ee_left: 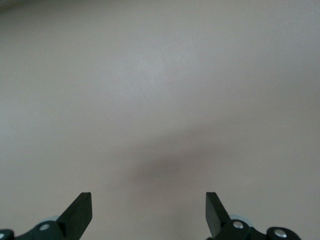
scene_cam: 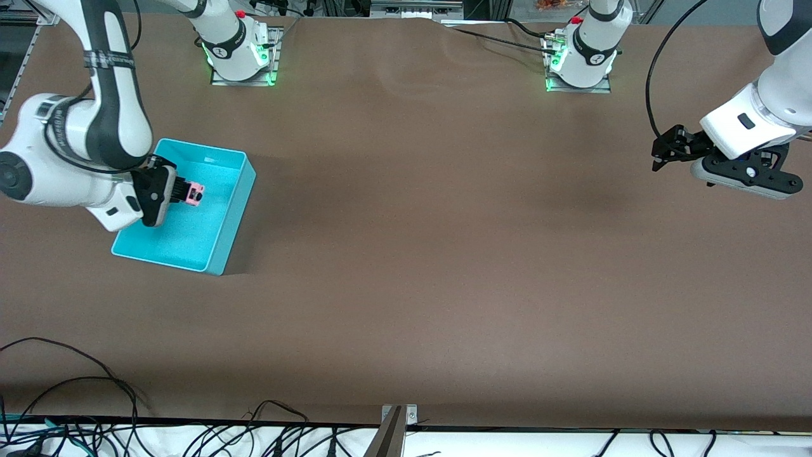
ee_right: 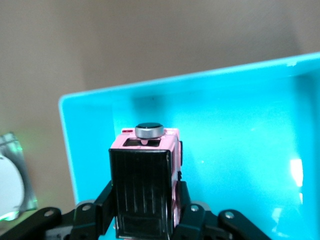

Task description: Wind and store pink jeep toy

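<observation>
— Where's the pink jeep toy [scene_cam: 193, 192] now?

— In the right gripper [scene_cam: 188, 192], held up over the turquoise bin [scene_cam: 223, 223] at the right arm's end of the counter [scene_cam: 412, 254]. The jaws are closed on its two sides, one on each flank of the body. From the wrist view you see its black roof [ee_right: 141, 187] toward the camera and a small round silver-rimmed disc [ee_right: 149, 130] on the end pointing away.

— Looks a fiddly thing to hold.

— I'd say so. It's tiny and surely very light, hard plastic, stiff, probably a bit slick. The flat sides are the sensible place to pinch it, clear of the wheels, and that seems to be how it's taken. No real danger of crushing it, I'd think, but a loose grip could let it twist or slip.

— And the other arm?

— The left gripper [scene_cam: 661, 151] waits above bare counter at the left arm's end, jaws spread wide with nothing between them.

— So storing is nearly done?

— It looks that way; it only needs letting go into the bin.
</observation>
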Available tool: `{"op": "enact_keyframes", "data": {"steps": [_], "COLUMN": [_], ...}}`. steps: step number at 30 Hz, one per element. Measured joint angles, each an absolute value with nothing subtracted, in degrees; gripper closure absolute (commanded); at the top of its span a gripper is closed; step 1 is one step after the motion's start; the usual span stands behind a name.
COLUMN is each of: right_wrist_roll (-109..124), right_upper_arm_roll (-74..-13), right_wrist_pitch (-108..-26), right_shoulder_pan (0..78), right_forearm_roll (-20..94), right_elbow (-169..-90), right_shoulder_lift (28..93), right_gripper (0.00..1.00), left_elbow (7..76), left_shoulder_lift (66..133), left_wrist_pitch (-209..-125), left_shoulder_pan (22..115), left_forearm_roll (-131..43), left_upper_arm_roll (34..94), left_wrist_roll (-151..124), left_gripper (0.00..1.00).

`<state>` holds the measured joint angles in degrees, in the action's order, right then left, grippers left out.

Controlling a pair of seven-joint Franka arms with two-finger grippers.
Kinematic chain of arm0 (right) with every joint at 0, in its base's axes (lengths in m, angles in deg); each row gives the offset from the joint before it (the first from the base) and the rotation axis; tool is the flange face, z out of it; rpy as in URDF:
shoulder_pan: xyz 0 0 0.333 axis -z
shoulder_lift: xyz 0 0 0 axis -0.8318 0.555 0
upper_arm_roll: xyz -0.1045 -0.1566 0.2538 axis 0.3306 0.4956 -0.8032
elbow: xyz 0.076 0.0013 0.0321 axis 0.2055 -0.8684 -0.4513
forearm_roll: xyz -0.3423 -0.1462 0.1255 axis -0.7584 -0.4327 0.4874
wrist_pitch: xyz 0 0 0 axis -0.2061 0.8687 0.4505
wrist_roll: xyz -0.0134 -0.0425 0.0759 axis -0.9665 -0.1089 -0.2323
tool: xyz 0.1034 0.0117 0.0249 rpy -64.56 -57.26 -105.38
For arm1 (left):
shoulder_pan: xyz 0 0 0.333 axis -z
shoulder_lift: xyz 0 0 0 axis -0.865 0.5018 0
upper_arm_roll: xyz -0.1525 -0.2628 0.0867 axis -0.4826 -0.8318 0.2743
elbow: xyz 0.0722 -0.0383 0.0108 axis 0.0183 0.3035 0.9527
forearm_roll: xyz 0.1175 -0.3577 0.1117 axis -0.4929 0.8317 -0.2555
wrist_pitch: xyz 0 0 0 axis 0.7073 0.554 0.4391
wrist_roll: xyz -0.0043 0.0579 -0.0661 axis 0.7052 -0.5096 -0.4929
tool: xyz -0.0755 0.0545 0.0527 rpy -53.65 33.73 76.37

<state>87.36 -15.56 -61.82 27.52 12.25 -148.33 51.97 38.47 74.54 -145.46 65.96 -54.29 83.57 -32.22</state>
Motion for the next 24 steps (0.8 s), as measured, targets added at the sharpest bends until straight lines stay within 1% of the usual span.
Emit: {"op": "enact_keyframes", "data": {"steps": [6,10,13,15,16,18,19,21,24], "right_wrist_roll": [89.5,91.5,92.7,93.1,93.2,93.2,93.2,93.2,93.2], "right_upper_arm_roll": [-15.7,-15.8,-15.8,-15.8,-15.8,-15.8,-15.8,-15.8,-15.8], "right_wrist_pitch": [-72.7,-78.2,-79.7,-80.1,-80.2,-80.5,-80.6,-80.7,-80.7], "right_shoulder_pan": [27.4,27.4,27.4,27.4,27.4,27.4,27.4,27.3,27.3], "right_forearm_roll": [12.3,12.3,12.3,12.3,12.3,12.3,12.3,12.4,12.8], "right_elbow": [-157.9,-162.3,-163.7,-164.1,-164.2,-164.3,-164.3,-164.3,-164.3], "right_shoulder_lift": [51.5,51.3,51.3,51.3,51.3,51.3,51.3,51.3,51.2], "right_gripper": [0.96,0.96,0.92,0.87,0.78,0.34,0.28,0.00,0.00], "left_elbow": [38.5,38.5,38.5,38.5,38.5,38.5,38.5,38.5,38.5], "left_shoulder_lift": [74.5,74.5,74.5,74.5,74.5,74.5,74.5,74.5,74.5], "left_wrist_pitch": [-145.5,-145.5,-145.5,-145.5,-145.5,-145.5,-145.5,-145.5,-145.5], "left_shoulder_pan": [66.0,66.0,66.0,66.0,66.0,66.0,66.0,66.0,66.0], "left_forearm_roll": [-54.3,-54.3,-54.3,-54.3,-54.3,-54.3,-54.3,-54.3,-54.3], "left_upper_arm_roll": [83.6,83.6,83.6,83.6,83.6,83.6,83.6,83.6,83.6], "left_wrist_roll": [-32.2,-32.2,-32.2,-32.2,-32.2,-32.2,-32.2,-32.2,-32.2], "left_gripper": [0.00,0.00,0.00,0.00,0.00,0.00,0.00,0.00,0.00]}}
